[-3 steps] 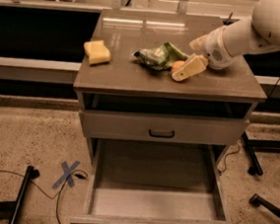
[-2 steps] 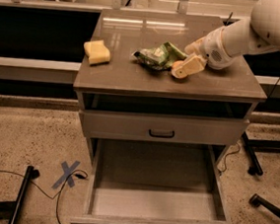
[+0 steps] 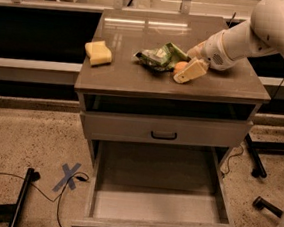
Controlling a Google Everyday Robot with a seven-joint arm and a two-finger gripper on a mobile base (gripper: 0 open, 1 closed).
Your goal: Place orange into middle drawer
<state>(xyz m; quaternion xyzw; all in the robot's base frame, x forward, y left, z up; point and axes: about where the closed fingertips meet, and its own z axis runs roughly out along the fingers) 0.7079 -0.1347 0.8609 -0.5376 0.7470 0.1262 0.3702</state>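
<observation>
The orange (image 3: 180,66) sits on the cabinet top, just right of a green bag. My gripper (image 3: 189,61) is at the orange on its right side, low over the top. Its fingers are apart: one pale finger (image 3: 190,72) lies in front of the orange and touches or nearly touches it, the other is behind, next to the bag. The middle drawer (image 3: 155,207) is pulled fully out below, its pale floor bare. It is well below and in front of the gripper.
A crumpled green bag (image 3: 160,56) lies in the middle of the cabinet top (image 3: 135,79). A yellow sponge (image 3: 98,52) lies at the left. A shut drawer front with a black loop handle (image 3: 163,135) is above the open drawer. Cables and a blue tape cross (image 3: 69,177) are on the floor.
The gripper has shifted slightly down. The orange now shows beside the front finger. The drawer has not moved.
</observation>
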